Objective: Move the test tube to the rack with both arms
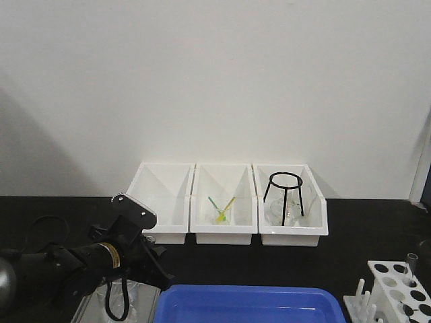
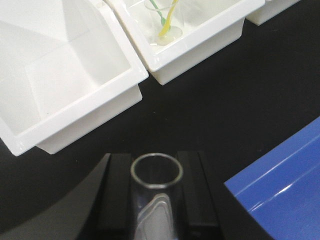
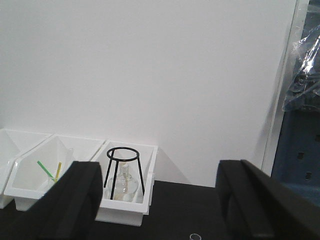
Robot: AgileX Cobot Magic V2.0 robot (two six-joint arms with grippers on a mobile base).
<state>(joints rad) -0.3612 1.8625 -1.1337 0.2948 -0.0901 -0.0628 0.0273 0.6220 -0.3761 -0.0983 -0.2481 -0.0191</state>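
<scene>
Between the left jaws (image 2: 156,159) sits the test tube (image 2: 156,200) - the black fingers (image 2: 117,192) press on either side of it, so the jaws read as clamped on the glass. Its long axis runs across the fingers, and the open rim points up.

The rack (image 1: 401,286) stands at the far right edge of the black table (image 1: 363,222), well apart from the left arm, with the blue tray (image 1: 249,303) lying between them. The right arm is the nearer one to it. The right jaws (image 3: 160,200) are wide apart and hold nothing, so a handover across the tray is, I judge, what the coming move turns on - the free rim end is the part on offer. What looks like another clear tube (image 1: 411,261) stands upright in the rack.

Of the bins, the left bin (image 1: 158,232) looks bare. The middle bin (image 1: 222,237) holds a clear beaker (image 1: 221,217) with a green and a yellow stick in it. The right bin (image 1: 293,237) holds a black ring stand (image 1: 284,192) over a glass flask (image 3: 123,186).
</scene>
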